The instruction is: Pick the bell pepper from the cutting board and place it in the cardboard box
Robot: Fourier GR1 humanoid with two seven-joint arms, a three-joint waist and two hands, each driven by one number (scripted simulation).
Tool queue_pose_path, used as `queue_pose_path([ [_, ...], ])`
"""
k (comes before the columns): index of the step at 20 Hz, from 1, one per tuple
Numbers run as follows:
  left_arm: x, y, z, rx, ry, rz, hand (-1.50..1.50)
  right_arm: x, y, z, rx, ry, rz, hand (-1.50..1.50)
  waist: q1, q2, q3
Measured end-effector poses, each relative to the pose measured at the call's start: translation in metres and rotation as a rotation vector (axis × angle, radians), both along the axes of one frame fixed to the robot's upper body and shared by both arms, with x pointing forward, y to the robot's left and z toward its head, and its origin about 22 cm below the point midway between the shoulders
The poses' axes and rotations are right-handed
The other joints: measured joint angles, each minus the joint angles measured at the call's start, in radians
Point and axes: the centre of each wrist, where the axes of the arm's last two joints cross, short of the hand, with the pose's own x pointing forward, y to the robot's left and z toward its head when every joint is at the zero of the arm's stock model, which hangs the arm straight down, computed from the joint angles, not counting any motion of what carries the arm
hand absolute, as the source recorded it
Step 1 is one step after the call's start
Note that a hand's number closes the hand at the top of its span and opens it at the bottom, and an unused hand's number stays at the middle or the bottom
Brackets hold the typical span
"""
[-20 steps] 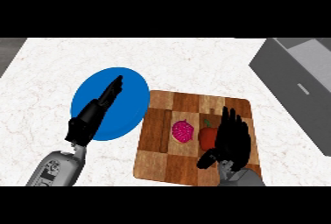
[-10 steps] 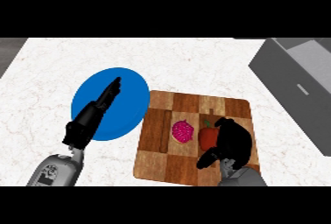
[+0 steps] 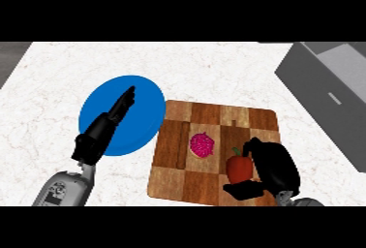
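While the left hand (image 3: 107,126) rests open over the blue plate (image 3: 146,109), we note the right hand (image 3: 271,169) curled round the pepper (image 3: 239,167) on the board's (image 3: 207,116) near right; box (image 3: 325,92) far right.

Right hand (image 3: 273,167) curled round red pepper (image 3: 239,166) on board (image 3: 207,114). Pink fruit (image 3: 202,144) beside. Left hand (image 3: 107,127) straight over blue plate (image 3: 146,94).

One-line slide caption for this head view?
Right hand curled around the red bell pepper on the cutting board; left hand rests open.
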Motion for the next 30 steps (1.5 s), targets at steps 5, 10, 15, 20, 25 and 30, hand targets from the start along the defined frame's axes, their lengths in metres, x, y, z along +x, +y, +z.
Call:
queue_pose_path([
  [5,-0.002,0.004,-0.002,-0.001,0.005,0.017,0.0,-0.009,-0.048,0.016,-0.016,-0.054,0.332,1.5,-0.021,-0.002,0.005],
  [10,-0.003,0.015,-0.003,-0.002,0.007,0.046,0.0,-0.006,-0.112,0.047,-0.003,-0.213,0.508,1.5,-0.052,0.0,0.007],
  [15,-0.005,0.019,0.0,-0.005,0.004,0.071,0.0,-0.006,-0.181,0.08,0.06,-0.33,0.604,1.5,-0.07,0.0,0.007],
  [20,-0.009,0.018,-0.004,-0.004,0.01,0.081,0.0,-0.014,-0.247,0.118,0.173,-0.401,0.675,1.5,-0.08,-0.002,0.004],
  [25,-0.009,0.018,0.0,-0.002,0.001,0.07,0.0,-0.031,-0.311,0.162,0.304,-0.501,0.629,1.5,-0.068,0.0,0.001],
  [30,-0.005,0.013,0.001,0.001,-0.002,0.047,0.0,-0.056,-0.363,0.201,0.346,-0.57,0.482,1.5,-0.043,0.005,0.0],
])
